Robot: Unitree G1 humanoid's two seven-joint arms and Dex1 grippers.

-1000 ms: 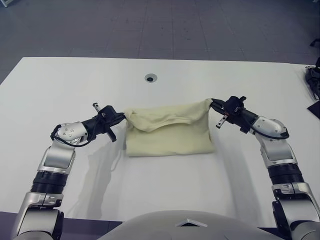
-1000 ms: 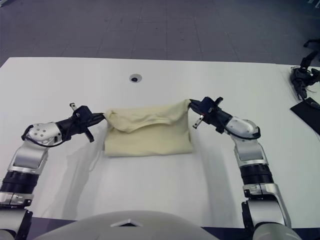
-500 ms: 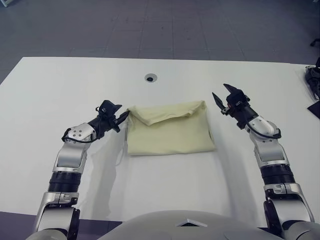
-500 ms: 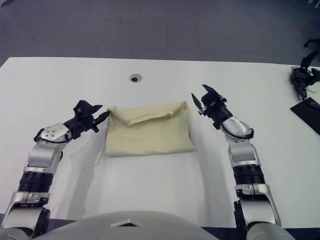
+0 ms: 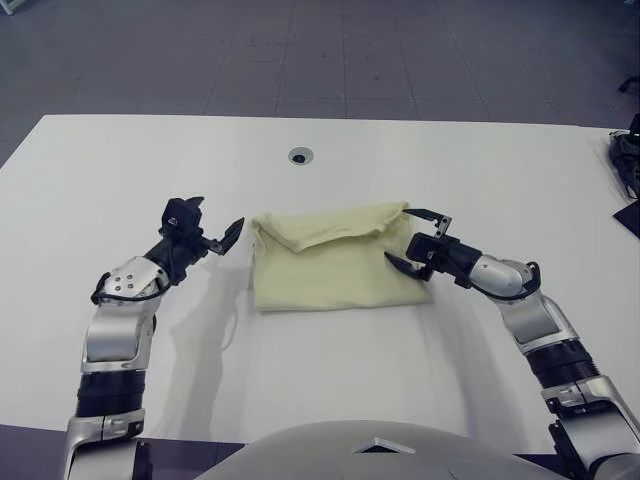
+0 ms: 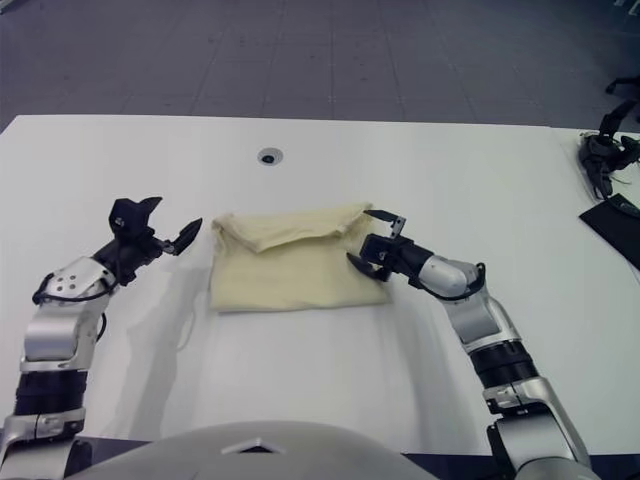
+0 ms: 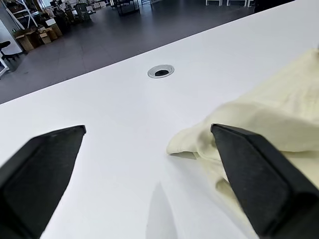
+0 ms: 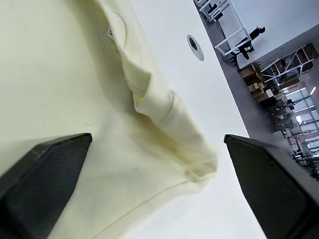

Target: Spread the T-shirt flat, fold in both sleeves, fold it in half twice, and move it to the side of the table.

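The pale yellow T-shirt [image 5: 335, 262] lies folded into a small rectangle in the middle of the white table [image 5: 120, 170], its far edge rumpled into a loose flap. My left gripper [image 5: 215, 222] hovers open just left of the shirt's far left corner, apart from the cloth; in the left wrist view the gripper [image 7: 148, 129] has bare table between its fingers and the shirt [image 7: 264, 119] to one side. My right gripper [image 5: 412, 240] is open over the shirt's right edge, one finger above the far right corner, the other over the cloth [image 8: 75, 74].
A round cable grommet [image 5: 300, 155] sits in the table beyond the shirt. Black cables and gear [image 6: 605, 150] and a flat black item [image 6: 615, 225] lie at the table's far right edge. Bare table surrounds the shirt on the left, right and near sides.
A few seconds ago both grippers were shut on the shirt's far corners, holding them up. They let go; the left drew back leftward, and the right swung down over the shirt's right edge.
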